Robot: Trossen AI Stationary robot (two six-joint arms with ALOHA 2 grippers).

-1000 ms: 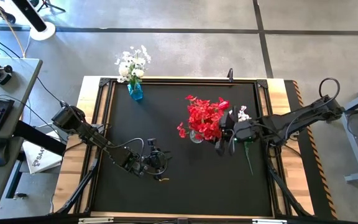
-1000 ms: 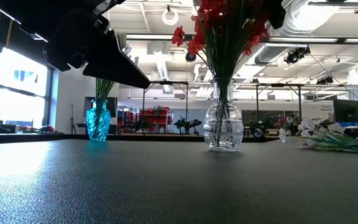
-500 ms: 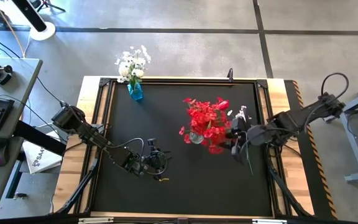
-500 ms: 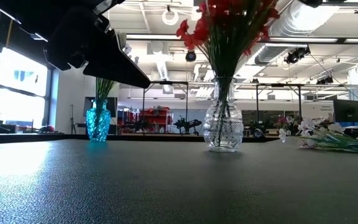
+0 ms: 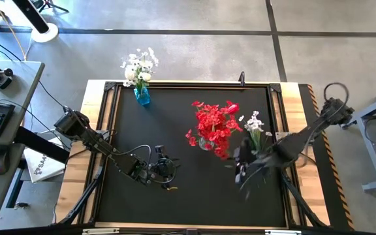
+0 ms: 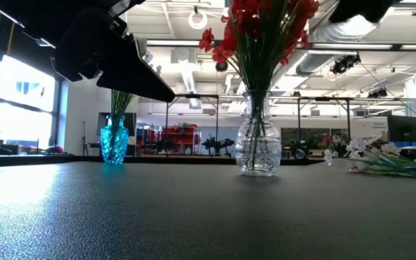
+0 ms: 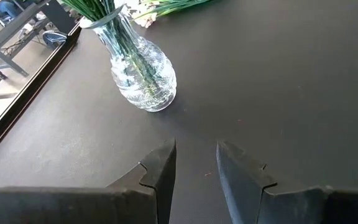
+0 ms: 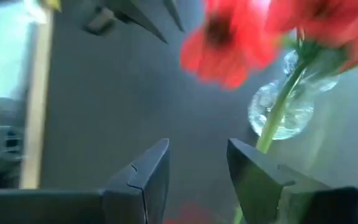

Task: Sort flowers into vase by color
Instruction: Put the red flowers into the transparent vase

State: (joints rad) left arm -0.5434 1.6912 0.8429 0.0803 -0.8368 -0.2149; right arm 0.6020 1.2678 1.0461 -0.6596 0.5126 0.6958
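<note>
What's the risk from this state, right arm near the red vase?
1. The right hand, fingers apart and empty, is close to the red flowers in the clear vase. A sideways move might catch the blossoms and tip the vase.
2. The white flowers lie loose on the table near that arm; its links could sweep them toward the edge.
3. The left hand waits low, pointed at the clear vase; a crossing reach could crowd it.

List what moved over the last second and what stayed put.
The right gripper drew back from beside the red flowers in the clear vase toward the table's near edge, empty, fingers apart. The left gripper, blue vase and loose white flowers stayed put.
</note>
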